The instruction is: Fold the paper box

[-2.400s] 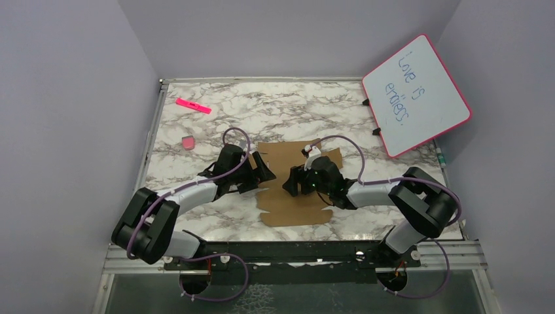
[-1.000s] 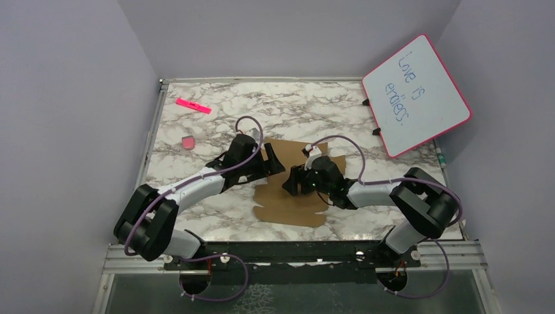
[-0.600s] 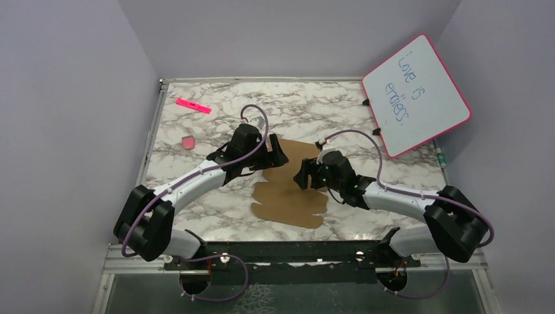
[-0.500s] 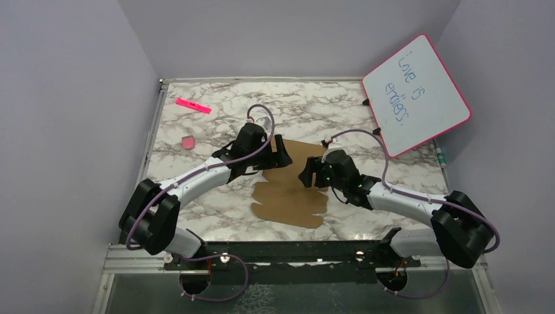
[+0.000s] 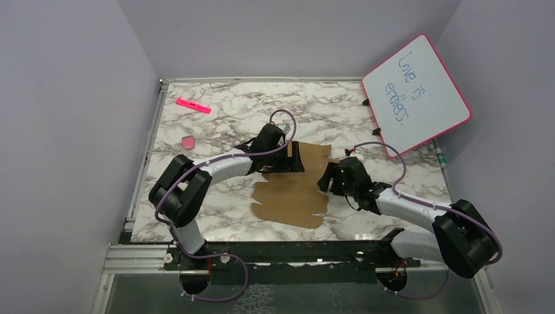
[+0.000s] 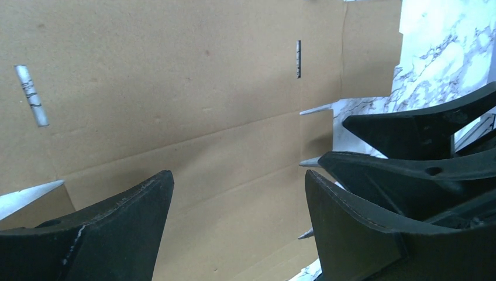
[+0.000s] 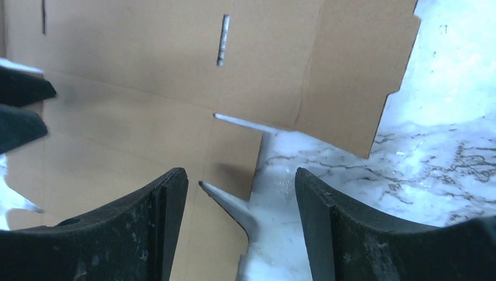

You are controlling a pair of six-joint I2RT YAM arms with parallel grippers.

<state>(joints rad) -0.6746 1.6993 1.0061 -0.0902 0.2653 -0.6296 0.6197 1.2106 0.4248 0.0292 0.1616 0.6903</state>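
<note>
- Desk (image 5: pixel 216 124): marble-patterned top. The box lies near its middle, between the two arms.
- Box (image 5: pixel 288 196): not yet folded. It is a brown cardboard sheet that appears to lie flat on the desk, creases and cuts facing up, with no panel raised.
- Left hand (image 5: pixel 292 157): fingers apart and holding nothing. It is low over the far-left part of the sheet, and in its wrist view (image 6: pixel 237 181) a long crease runs across ahead of both fingers.
- Right hand (image 5: pixel 325 178): fingers apart and also empty, at the sheet's right edge. Its wrist view (image 7: pixel 240 175) shows one finger over cardboard and the other over bare desk.
- Step in hand (judgement): getting a first hold on a side panel so it can be raised along its crease.
- Side flap (image 7: pixel 351 76): this is the easiest piece to reach on the right. One finger should go under its free edge from the desk side before closing, without scraping across the top.
- Narrow tab (image 7: pixel 231 152): it sits between two cuts directly ahead of the right hand. It looks flimsy, so it is better to grip the wider flap.
- Slots (image 7: pixel 222 40) (image 6: pixel 298 58): keep these uncreased, as tabs likely lock into them later.
- Technique: the left hand presses the middle panel down while the right lifts, so the sheet bends at the crease rather than sliding.
- Risk: the two hands are near each other, so move one at a time.
</note>
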